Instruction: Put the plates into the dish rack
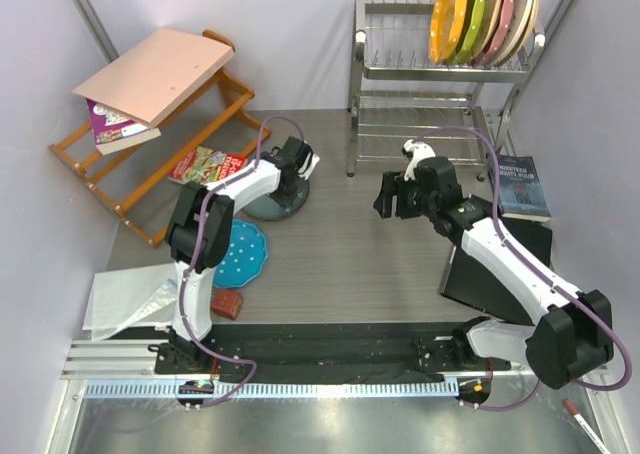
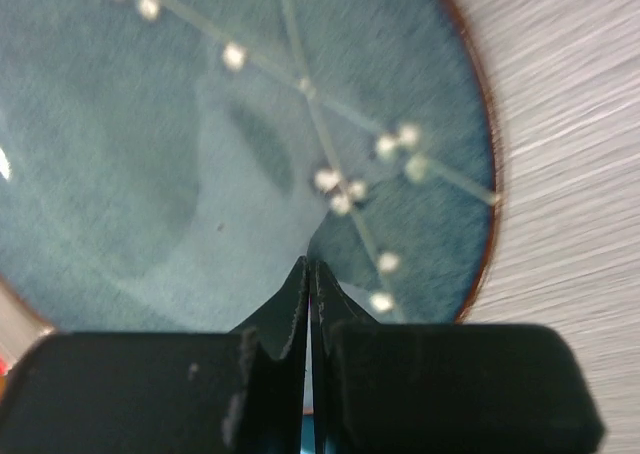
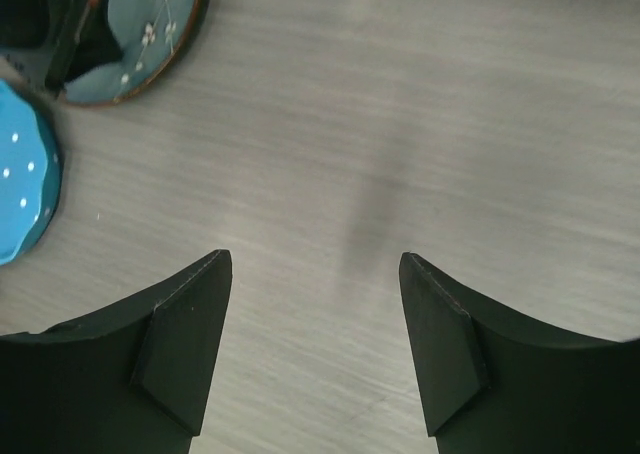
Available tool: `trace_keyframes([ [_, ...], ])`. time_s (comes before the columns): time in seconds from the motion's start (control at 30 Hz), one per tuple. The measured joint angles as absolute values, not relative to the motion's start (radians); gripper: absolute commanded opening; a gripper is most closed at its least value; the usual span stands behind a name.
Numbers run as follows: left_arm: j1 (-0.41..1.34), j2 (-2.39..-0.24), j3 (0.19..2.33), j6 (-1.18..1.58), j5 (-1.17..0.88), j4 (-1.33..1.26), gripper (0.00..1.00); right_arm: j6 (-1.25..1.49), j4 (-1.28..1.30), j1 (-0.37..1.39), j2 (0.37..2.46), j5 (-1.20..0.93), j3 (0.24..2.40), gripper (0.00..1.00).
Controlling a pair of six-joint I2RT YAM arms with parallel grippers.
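The dark grey-blue speckled plate (image 1: 268, 207) lies flat on the table at centre left and fills the left wrist view (image 2: 150, 154). My left gripper (image 1: 297, 167) is shut, its tips (image 2: 308, 266) pointing down onto that plate just inside its rim. The blue dotted plate (image 1: 240, 254) lies flat nearer the left arm. The orange plate (image 1: 447, 19) and lime green plate (image 1: 472, 16) stand in the top tier of the chrome dish rack (image 1: 420, 104). My right gripper (image 1: 392, 202) is open and empty over bare table (image 3: 315, 264). The right wrist view also shows the dark plate (image 3: 150, 34) and the blue plate (image 3: 25, 189).
Pink and pale plates (image 1: 510, 14) stand beside the green one in the rack. A wooden shelf (image 1: 120, 189) with books and a pink board stands at back left. A book (image 1: 520, 187) and a black block (image 1: 500, 264) lie on the right. A plastic bag (image 1: 130, 299) lies at front left.
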State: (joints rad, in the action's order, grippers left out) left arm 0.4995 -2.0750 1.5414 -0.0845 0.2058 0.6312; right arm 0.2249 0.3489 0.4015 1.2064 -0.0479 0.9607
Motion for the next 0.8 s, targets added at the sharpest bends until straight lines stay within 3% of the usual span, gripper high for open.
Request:
trace_keyframes([
  [0.43, 0.556, -2.106, 1.601, -0.085, 0.161, 0.641, 0.00, 0.371, 0.263, 0.356, 1.218, -0.166, 0.808, 0.73],
  [0.8, 0.806, -2.121, 1.582, -0.052, 0.100, 0.640, 0.00, 0.397, 0.266, 0.266, 1.137, -0.187, 0.722, 0.73],
])
